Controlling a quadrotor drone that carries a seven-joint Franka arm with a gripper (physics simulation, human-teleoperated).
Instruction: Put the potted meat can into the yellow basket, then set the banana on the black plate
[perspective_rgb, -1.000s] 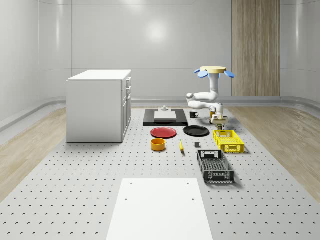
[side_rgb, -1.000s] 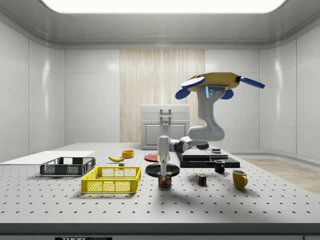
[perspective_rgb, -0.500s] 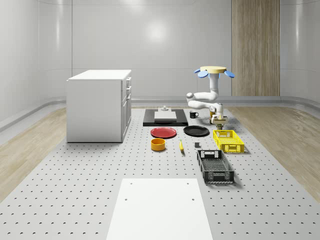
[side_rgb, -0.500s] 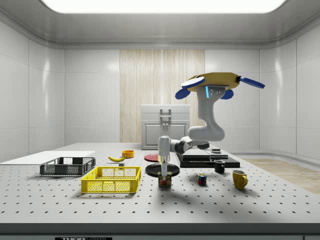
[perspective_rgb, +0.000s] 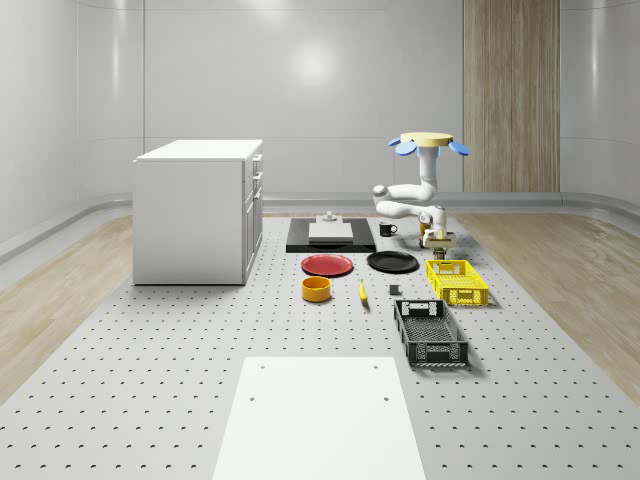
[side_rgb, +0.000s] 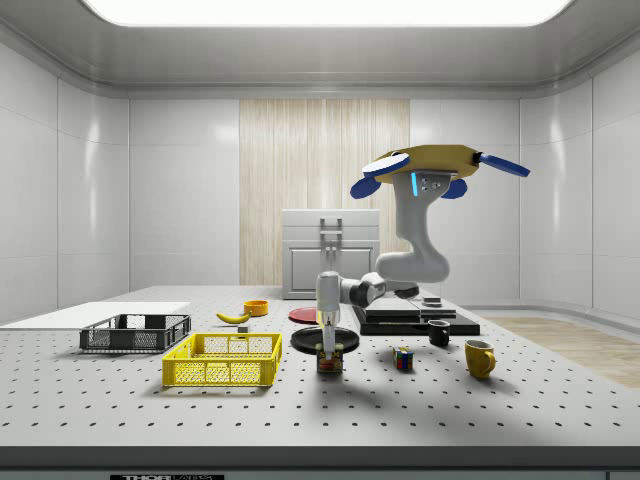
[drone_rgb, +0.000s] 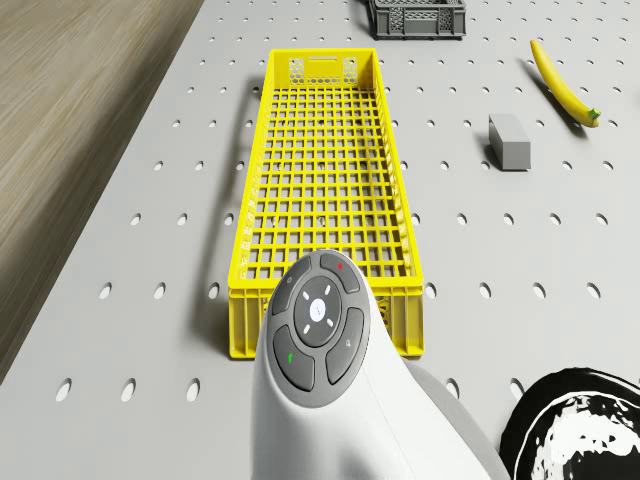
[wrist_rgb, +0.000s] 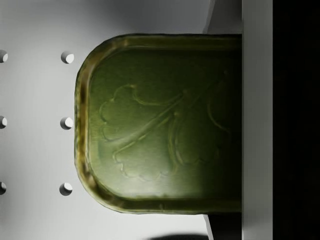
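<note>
Potted meat can (wrist_rgb: 165, 125): seen from the wrist, its top is a dull olive-green lid with rounded corners, a raised rim and an embossed leaf-like pattern. It stands upright on the perforated table (perspective_rgb: 150, 380). In the side view the can (side_rgb: 329, 362) sits just off the side view's right end of the yellow basket (side_rgb: 224, 360), outside it, in front of the black plate (side_rgb: 325, 340).

Gripper (side_rgb: 328, 349): pointing straight down onto the can; one finger (wrist_rgb: 257, 120) lies flush against the can's side. Grip appears narrow, closed around the can, which rests on the table.

Drone (side_rgb: 432, 166): hovers above the table, over the black mug (side_rgb: 438, 333) and yellow mug (side_rgb: 479, 358), arm bent down toward the can.

Banana (drone_rgb: 563, 84): lies on the table beyond the basket (drone_rgb: 326, 170), near a small grey block (drone_rgb: 509, 140), well apart from the plate.
</note>
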